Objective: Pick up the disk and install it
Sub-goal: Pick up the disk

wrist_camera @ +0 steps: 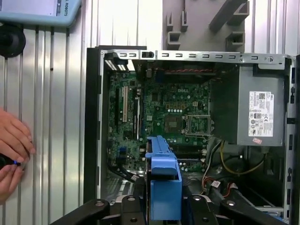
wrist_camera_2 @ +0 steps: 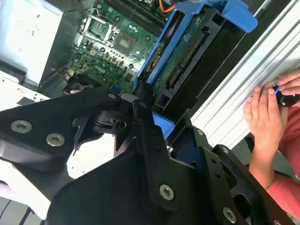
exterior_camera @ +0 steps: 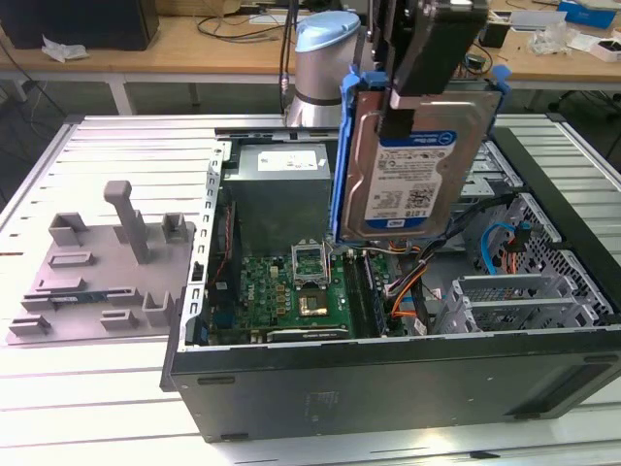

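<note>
Outside the computer case [exterior_camera: 388, 388], on the exterior view's left, a grey moulded fixture [exterior_camera: 107, 262] lies flat on the ribbed worktop [exterior_camera: 97, 408], well apart from the work. Inside the case, the power supply [exterior_camera: 281, 184] sits against the far wall, with the motherboard [exterior_camera: 291, 291] on the near side of it.

Above the middle of the case hangs the disk [exterior_camera: 417, 184]. It is clear of the case floor and stands on edge, with its labelled face to the exterior camera and its long axis close to vertical. The end effector [exterior_camera: 400, 107] is pinched onto its upper end, so the disk hangs straight below the grip. In the first wrist view the blue carrier rail [wrist_camera: 164, 187] sits clamped between the two black fingers [wrist_camera: 136, 206], edge-on over the motherboard.

The metal drive cage [exterior_camera: 524, 291] fills the case's end on the exterior view's right, beside and below the disk and not touching it. By my judgement the disk's long axis stands roughly in line with how it would lie in that cage.

A person's hand [wrist_camera: 11, 140] rests on the worktop outside the case.
</note>
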Controlling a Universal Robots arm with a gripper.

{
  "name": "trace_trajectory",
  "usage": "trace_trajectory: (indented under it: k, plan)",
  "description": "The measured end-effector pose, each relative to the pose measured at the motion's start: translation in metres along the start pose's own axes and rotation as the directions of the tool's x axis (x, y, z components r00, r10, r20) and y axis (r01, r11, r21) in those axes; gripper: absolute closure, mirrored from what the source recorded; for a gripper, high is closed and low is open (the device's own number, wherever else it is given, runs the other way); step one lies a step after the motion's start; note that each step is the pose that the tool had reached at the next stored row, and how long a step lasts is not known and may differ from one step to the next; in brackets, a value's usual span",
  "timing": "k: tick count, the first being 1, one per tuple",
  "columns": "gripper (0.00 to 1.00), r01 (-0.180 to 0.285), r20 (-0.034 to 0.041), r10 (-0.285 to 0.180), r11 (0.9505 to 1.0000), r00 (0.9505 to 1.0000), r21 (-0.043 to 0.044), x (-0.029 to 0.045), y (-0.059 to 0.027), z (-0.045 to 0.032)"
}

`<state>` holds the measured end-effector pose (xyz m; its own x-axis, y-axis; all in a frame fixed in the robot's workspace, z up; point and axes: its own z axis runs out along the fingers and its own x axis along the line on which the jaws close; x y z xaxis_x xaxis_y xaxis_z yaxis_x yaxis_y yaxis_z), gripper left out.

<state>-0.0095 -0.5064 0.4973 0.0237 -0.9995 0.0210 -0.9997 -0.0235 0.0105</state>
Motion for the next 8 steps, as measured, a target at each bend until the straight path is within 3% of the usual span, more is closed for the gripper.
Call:
trace_trajectory:
  k: [8]
  plan:
    - [0.63,0.0,0.0,0.0,1.0,1.0,0.0,0.0031,-0.0034,0.0]
